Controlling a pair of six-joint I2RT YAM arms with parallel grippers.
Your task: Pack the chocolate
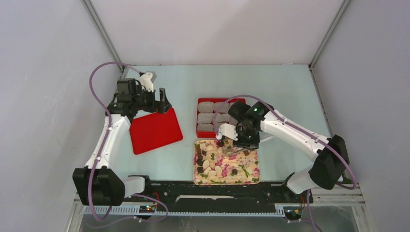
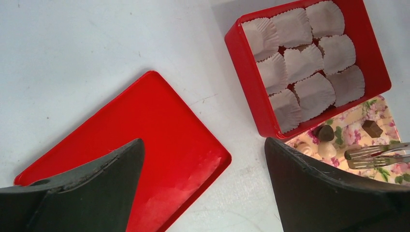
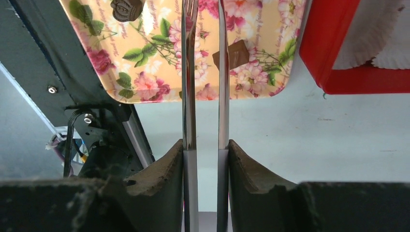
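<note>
The right gripper (image 3: 205,159) is clamped on metal tongs (image 3: 189,72), held so the thin blades reach out over the floral tray (image 3: 145,58), where the chocolate (image 3: 232,55) lies. One dark square sits under a blade, not yet pinched. The red box (image 2: 251,92) of empty paper cups (image 2: 302,63) stands just beside the tray, ready for filling — the left gripper (image 2: 204,142) hangs spread above the red lid (image 2: 159,125), probably keeping clear.

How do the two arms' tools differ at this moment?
The left tool is open and empty; the right tool is shut on metal tongs. The left tool hangs over the red lid, while the right tool points its tongs over the floral tray, near a dark square chocolate. Both have two dark fingers.
</note>
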